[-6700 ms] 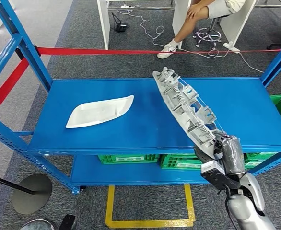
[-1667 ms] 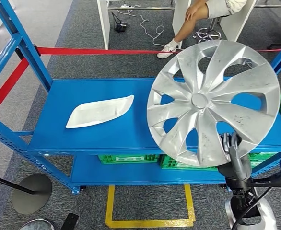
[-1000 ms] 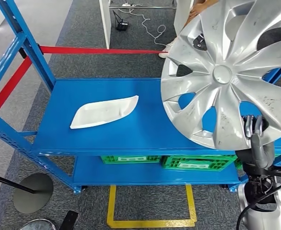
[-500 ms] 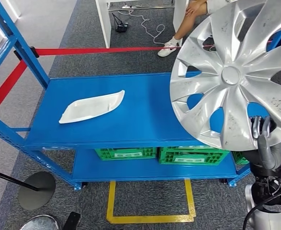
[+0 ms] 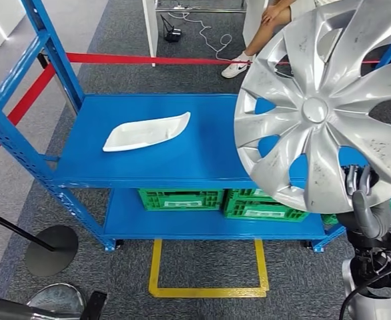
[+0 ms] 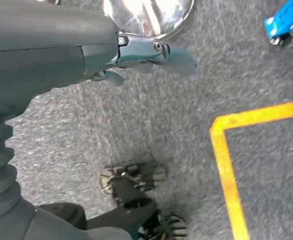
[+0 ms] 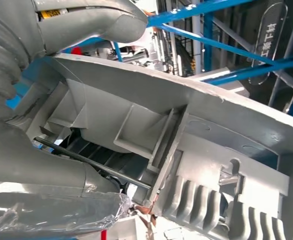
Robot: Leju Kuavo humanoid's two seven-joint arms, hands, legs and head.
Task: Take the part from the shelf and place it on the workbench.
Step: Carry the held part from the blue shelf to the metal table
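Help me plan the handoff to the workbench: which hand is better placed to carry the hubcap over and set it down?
The right hand: it already grips the silver hubcap at its lower rim, lifted off the blue shelf. The left hand hangs by the floor, holding nothing.

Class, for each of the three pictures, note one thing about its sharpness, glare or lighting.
Head view: evenly lit and sharp, the silver plastic wheel cover cropped at the edge. Left wrist view: glare on the round metal stand base, carpet slightly blurred. Right wrist view: cover's ribbed back close, soft focus.
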